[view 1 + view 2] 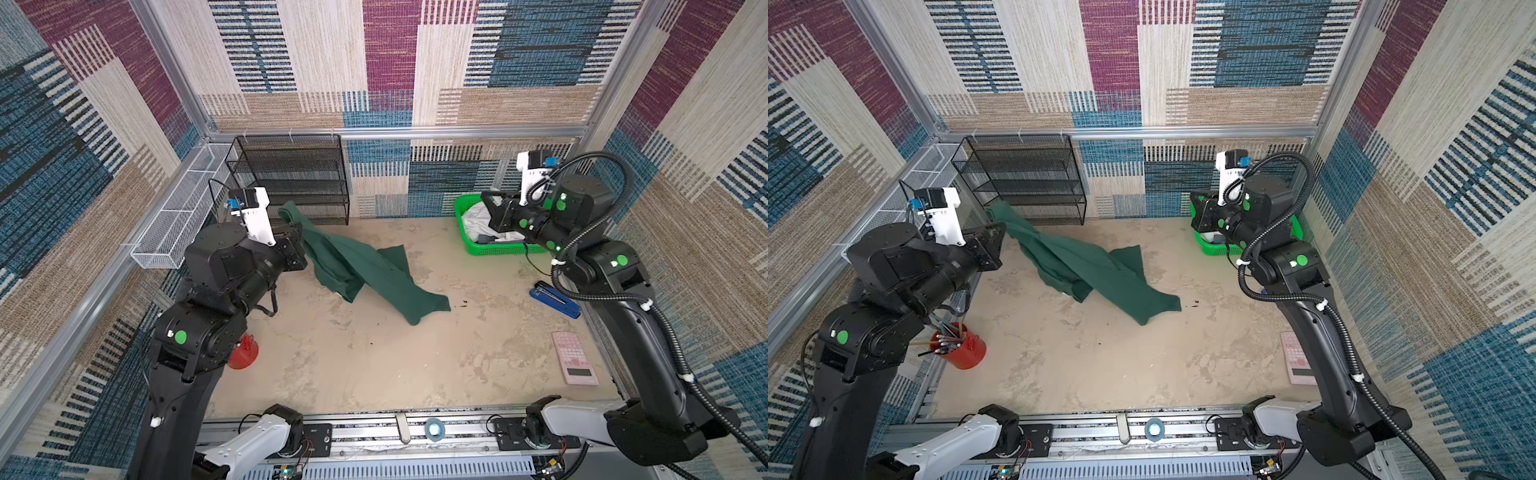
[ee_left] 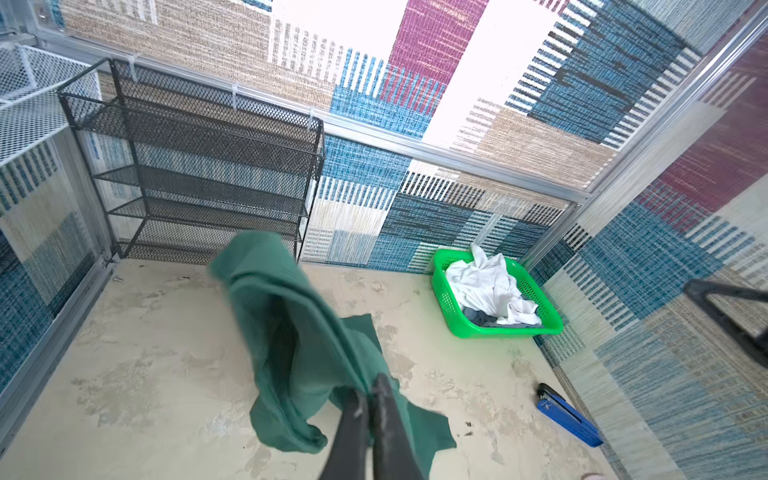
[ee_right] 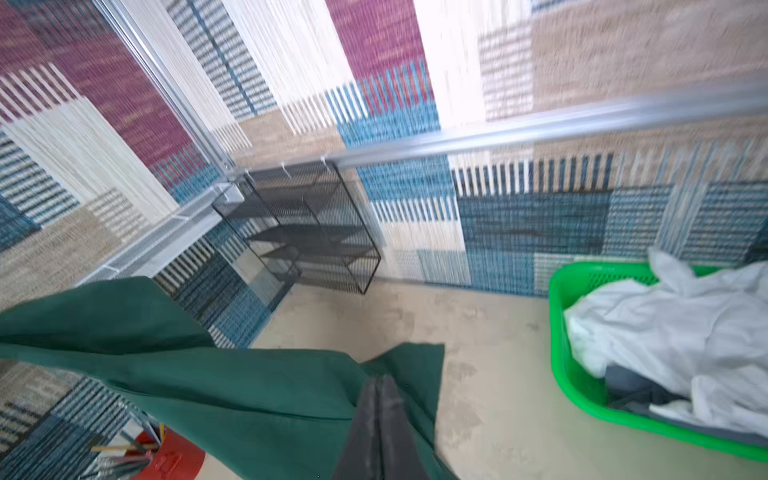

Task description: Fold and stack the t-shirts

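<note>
Dark green shirt (image 1: 374, 274) lies crumpled on the surface (image 1: 374, 365), left of centre toward the back edge, with one end raised and clamped in the left gripper (image 2: 370, 390). White shirts (image 2: 486, 286) sit heaped in the green basket (image 1: 498, 250) at the back right corner. Right gripper (image 3: 377, 386) hangs by the basket, fingers together, gripping nothing

Against the back wall I see a black mesh rack (image 1: 291, 183); a white wire tray (image 1: 178, 220) hangs on the side wall just beside it; a bright green basket (image 1: 498, 250) sits in the opposite far corner. On that side a blue stapler (image 1: 555, 300) lies near the wall; a pink calculator (image 1: 575, 359) lies nearer the front. A red cup (image 1: 963, 351) of pens stands across the mottled beige table (image 1: 374, 365); a tape roll (image 1: 434, 428) rests on the front rail.
</note>
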Robot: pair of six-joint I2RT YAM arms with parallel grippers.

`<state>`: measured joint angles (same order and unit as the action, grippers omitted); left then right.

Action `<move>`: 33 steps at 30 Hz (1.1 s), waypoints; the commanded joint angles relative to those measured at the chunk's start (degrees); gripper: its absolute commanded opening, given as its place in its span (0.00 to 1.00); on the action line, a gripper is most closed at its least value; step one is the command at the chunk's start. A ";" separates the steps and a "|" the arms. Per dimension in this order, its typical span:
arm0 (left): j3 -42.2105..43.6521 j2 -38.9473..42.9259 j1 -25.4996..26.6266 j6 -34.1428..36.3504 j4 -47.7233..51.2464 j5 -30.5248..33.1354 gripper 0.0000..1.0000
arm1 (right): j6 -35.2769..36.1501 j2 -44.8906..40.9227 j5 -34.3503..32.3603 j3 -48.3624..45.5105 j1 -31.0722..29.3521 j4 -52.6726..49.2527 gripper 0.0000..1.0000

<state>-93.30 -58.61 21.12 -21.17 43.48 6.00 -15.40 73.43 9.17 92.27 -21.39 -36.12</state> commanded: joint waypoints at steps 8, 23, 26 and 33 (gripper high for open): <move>36.47 12.74 -0.05 -14.50 -1.94 2.96 0.00 | -5.94 0.16 11.54 -44.87 -6.03 18.99 0.73; 42.15 18.27 -0.03 -16.01 2.20 6.99 0.00 | -3.28 35.65 7.11 -20.66 -16.83 23.55 0.54; 42.15 18.18 -0.03 -15.72 2.43 6.67 0.00 | -3.77 37.81 7.16 -20.01 -17.28 25.46 0.52; 42.90 18.78 -0.03 -15.48 2.55 6.40 0.00 | -3.86 42.05 5.95 -16.17 -17.68 25.77 0.51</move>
<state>-50.72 -40.14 21.12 -37.10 45.56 11.88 -19.25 114.15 15.81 74.46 -38.87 -12.60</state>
